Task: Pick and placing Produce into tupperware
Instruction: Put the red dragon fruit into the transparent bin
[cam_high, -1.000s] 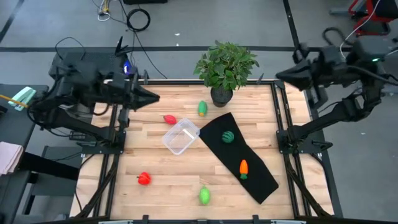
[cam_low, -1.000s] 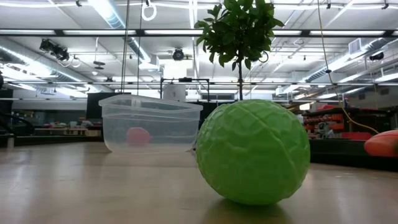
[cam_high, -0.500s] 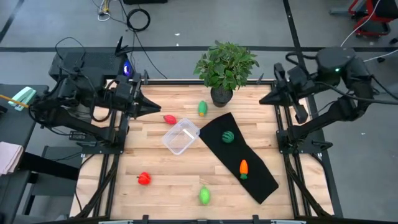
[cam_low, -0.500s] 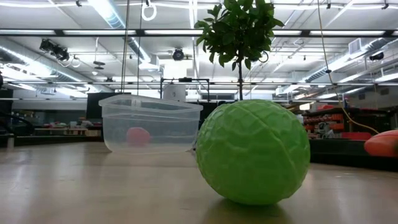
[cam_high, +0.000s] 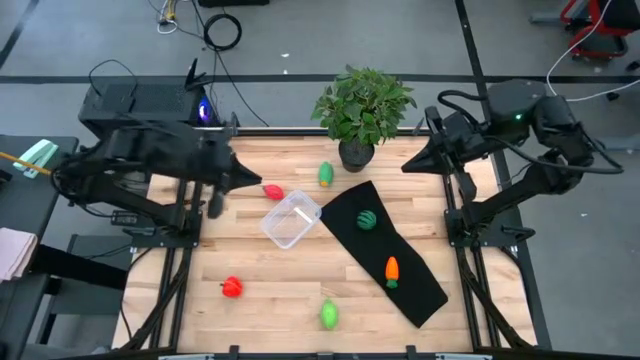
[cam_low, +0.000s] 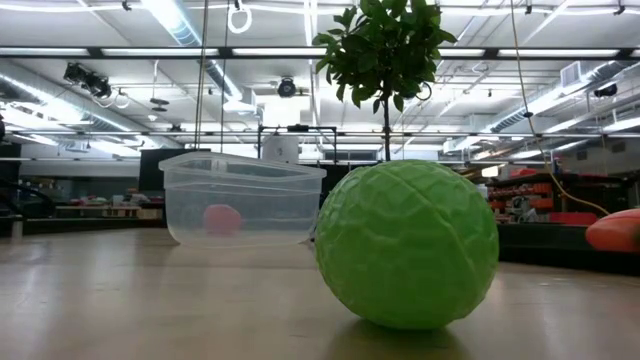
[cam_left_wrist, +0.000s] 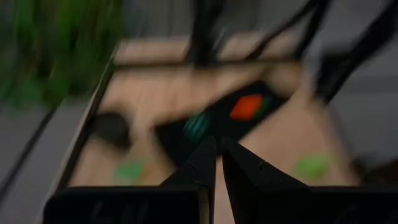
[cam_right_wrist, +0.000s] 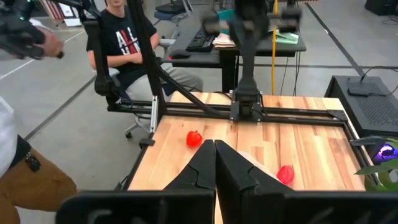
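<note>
Produce lies scattered over the pale wooden table (cam_high: 300, 270), none of it inside the tupperware. Nearest the front edge sits a light green, wrinkled round toy (cam_high: 328, 316), which fills the foreground of the low view (cam_low: 407, 245); to its left is a red toy piece (cam_high: 231, 288). An orange toy carrot with a green top (cam_high: 391, 270) rests on the long black mat (cam_high: 415, 285) that runs diagonally across the right half of the table, and farther up the same mat lies a dark green round toy (cam_high: 367, 219). The small clear plastic squarish tupperware (cam_high: 291, 220) stands near the middle of the table, touching the mat's left edge, and holds nothing. Just beyond it to the left is a second red toy piece (cam_high: 272, 191), seen through the container's wall in the low view (cam_low: 222, 219). A second light green toy (cam_high: 325, 175) lies farther back, beside the dark pot of a leafy green plant (cam_high: 362, 105) at the rear edge. The left gripper (cam_high: 258, 181) hangs above the table close to the rear red piece, jaws nearly closed and holding nothing. The right gripper (cam_high: 407, 167) hovers over the table's rear right part, jaws pressed together and empty. Beyond the table, the right wrist view shows a seated person in a black shirt (cam_right_wrist: 127, 46).
</note>
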